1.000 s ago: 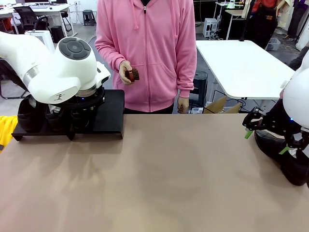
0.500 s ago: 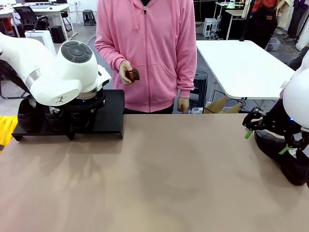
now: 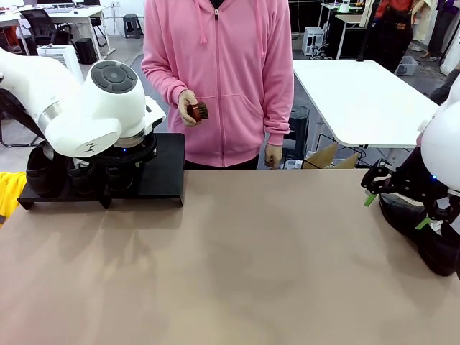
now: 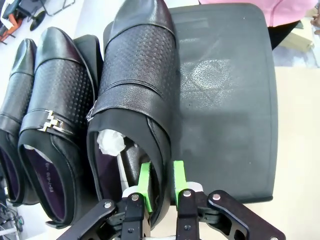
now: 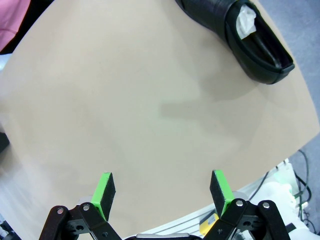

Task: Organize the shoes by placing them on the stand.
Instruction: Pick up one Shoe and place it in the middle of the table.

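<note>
We find the left gripper (image 4: 161, 176) pinching the side wall of one shoe (image 4: 140, 75) near its heel, one green pad inside the opening and the other outside. That shoe lies toe away from the wrist on a platform of the stand (image 4: 225, 100), the rest of which is bare; whether its sole rests fully we cannot tell. A second shoe (image 4: 55, 100) sits just beside it, with a third shoe (image 4: 12, 95) beyond. The right gripper (image 5: 162, 192) hangs over the bare table (image 5: 125, 100) with its jaws spread wide, holding nothing. A fourth shoe (image 5: 240, 35) lies on the table near its edge — well apart from the stand. The person's hand (image 3: 187, 104) holds a small brown brush (image 3: 198, 111).
</note>
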Available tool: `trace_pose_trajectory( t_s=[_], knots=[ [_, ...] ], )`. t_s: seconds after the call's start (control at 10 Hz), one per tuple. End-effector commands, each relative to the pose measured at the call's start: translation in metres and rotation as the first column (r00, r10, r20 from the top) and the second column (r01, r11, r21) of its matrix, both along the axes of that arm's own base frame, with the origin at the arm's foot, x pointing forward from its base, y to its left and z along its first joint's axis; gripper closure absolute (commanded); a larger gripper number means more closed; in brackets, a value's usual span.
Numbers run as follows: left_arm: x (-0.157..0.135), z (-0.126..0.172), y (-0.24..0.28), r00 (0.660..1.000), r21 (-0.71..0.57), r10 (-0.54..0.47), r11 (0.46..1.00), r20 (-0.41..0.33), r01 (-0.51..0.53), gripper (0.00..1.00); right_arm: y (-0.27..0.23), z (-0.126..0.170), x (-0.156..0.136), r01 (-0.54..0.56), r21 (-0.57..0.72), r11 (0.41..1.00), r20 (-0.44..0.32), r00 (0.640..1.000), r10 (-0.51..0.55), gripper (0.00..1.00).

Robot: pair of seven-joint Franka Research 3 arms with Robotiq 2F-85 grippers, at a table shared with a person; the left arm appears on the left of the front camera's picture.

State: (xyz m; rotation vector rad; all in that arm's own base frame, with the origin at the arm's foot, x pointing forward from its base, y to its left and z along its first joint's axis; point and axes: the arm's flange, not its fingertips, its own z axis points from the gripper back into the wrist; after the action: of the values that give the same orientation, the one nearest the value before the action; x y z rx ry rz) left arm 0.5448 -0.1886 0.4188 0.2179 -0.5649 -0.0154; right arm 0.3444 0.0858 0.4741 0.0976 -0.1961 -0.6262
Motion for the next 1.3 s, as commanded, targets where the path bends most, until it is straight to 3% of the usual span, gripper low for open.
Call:
trace_pose_trajectory(
  t_s=[0.0,0.2,0.3,0.7,0.8,0.9,1.0,1.1,1.2],
  knots=[
    [0.000,0.000,0.000,1.000,0.000,0.000,1.000,0.000,0.000,0.75,-0.001,0.000,0.001,-0.022,0.013,1.000,0.006,1.000,0.022,0.00],
    [-0.034,0.047,-0.031,0.993,0.012,-0.036,0.999,0.111,0.034,0.75,-0.001,0.000,0.001,-0.022,0.013,1.000,0.006,1.000,0.022,0.00],
    [-0.052,0.061,-0.041,0.993,0.012,-0.034,0.999,0.113,0.033,0.75,-0.001,0.000,0.001,-0.022,0.013,1.000,0.006,1.000,0.022,0.00],
    [-0.120,0.080,-0.063,0.985,-0.038,-0.156,0.987,-0.068,0.154,0.75,-0.001,0.000,0.001,-0.022,0.013,1.000,0.006,1.000,0.022,0.00],
    [-0.132,0.081,-0.064,0.954,-0.073,-0.200,0.979,-0.224,0.188,0.75,-0.001,0.000,0.001,-0.022,0.013,1.000,0.006,1.000,0.022,0.00],
    [-0.143,0.080,-0.063,0.900,-0.144,-0.283,0.958,-0.330,0.249,0.75,-0.001,0.000,0.001,-0.022,0.013,1.000,0.006,1.000,0.022,0.00],
    [-0.155,0.078,-0.065,0.851,-0.225,-0.371,0.925,-0.371,0.305,0.75,-0.001,0.000,0.001,-0.022,0.013,1.000,0.006,1.000,0.022,0.00],
    [-0.163,0.076,-0.065,0.823,-0.254,-0.410,0.909,-0.392,0.331,0.75,-0.001,0.000,0.001,-0.022,0.013,1.000,0.006,1.000,0.022,0.00],
    [-0.168,0.073,-0.062,0.819,-0.298,-0.429,0.895,-0.381,0.331,0.75,-0.001,0.000,0.001,-0.022,0.013,1.000,0.006,1.000,0.022,0.00]
  ],
)
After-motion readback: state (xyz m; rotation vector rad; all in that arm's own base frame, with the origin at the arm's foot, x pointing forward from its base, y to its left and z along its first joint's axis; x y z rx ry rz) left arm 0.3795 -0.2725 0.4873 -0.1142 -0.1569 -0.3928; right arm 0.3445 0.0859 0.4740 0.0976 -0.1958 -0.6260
